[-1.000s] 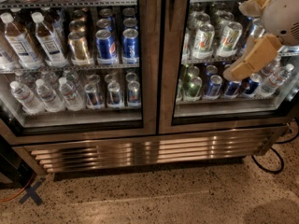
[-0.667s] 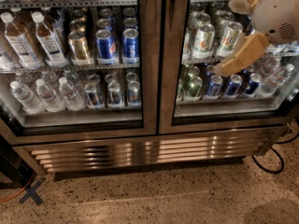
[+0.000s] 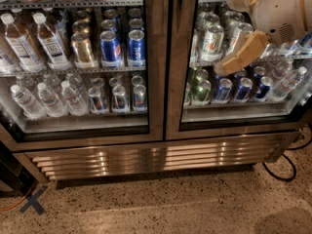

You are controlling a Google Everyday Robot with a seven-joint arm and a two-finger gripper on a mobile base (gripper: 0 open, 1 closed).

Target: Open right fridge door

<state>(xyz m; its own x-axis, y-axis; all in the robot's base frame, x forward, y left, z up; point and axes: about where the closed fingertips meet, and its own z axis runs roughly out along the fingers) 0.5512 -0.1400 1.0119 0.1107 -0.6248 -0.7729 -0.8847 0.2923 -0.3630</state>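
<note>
Looks down at the fridge [image 3: 19, 141], with the louvred grille [image 3: 146, 157] running along its base just above the speckled floor [image 3: 161, 204]. Finds the right fridge door [image 3: 181, 82] on the right half, closed, its steel frame lying flush beside the frame of the left door [image 3: 157, 57] at the centre. Shows cans [image 3: 119, 45] on the wire shelves behind both panes and water bottles [image 3: 48, 99] low on the left.

Places the gripper [image 3: 225, 35] at the upper right, in front of the right pane and level with the upper can shelf. Has its tan fingers [image 3: 241, 55] spread apart, one near the top edge, the other slanting down and left, with cans visible between them. Cannot tell whether either finger touches the glass.

Leaves a dark cable [image 3: 287, 165] looping on the floor at the far right, and a dark cross mark [image 3: 31, 204] on the floor at the near left.
</note>
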